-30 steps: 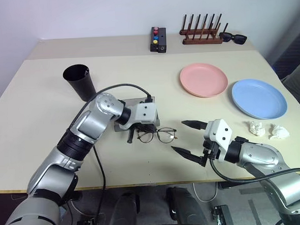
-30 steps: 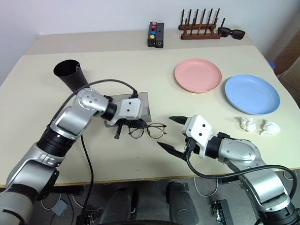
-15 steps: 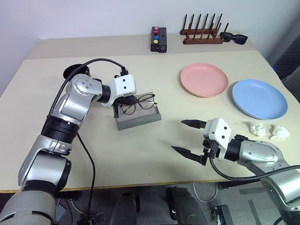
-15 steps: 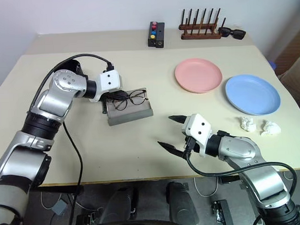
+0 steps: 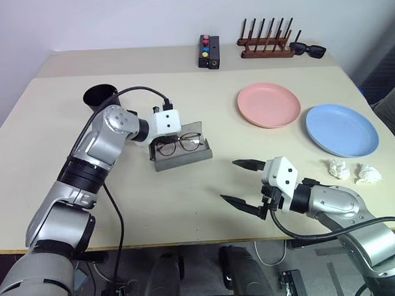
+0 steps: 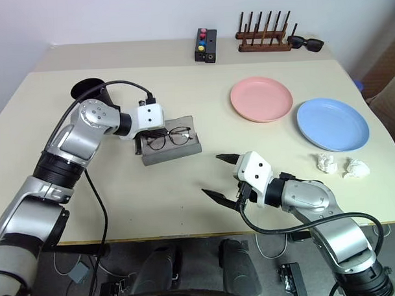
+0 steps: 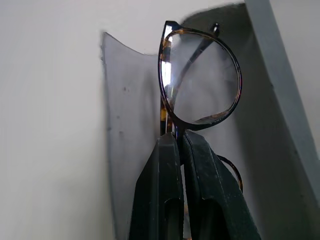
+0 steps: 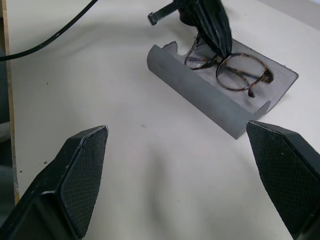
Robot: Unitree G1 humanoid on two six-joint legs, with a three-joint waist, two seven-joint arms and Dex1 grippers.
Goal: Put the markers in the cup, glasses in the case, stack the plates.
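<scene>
My left gripper (image 7: pixel 176 137) is shut on the bridge of the glasses (image 5: pixel 182 144), thin dark round rims with clear lenses. It holds them low inside the open grey case (image 5: pixel 185 159); whether they rest on its floor I cannot tell. The right wrist view has the glasses (image 8: pixel 231 68) behind the case's front wall (image 8: pixel 200 97). My right gripper (image 5: pixel 230 181) hovers open over bare table, nearer the front edge than the case and to its right. The black cup (image 5: pixel 100 97) stands behind my left arm. The pink plate (image 5: pixel 269 104) and the blue plate (image 5: pixel 341 128) lie side by side. The markers are out of view.
Two crumpled paper balls (image 5: pixel 338 169) lie right of my right gripper. At the back stand a wooden peg rack (image 5: pixel 265 47), black sunglasses (image 5: pixel 308 50) and a black box with coloured buttons (image 5: pixel 208 52). The table's front edge (image 5: pixel 188 242) runs just below my right gripper.
My left gripper lifted the glasses off the table in front of the case, carried them back over it, then lowered them into the open case. My right gripper stayed about where it was.
</scene>
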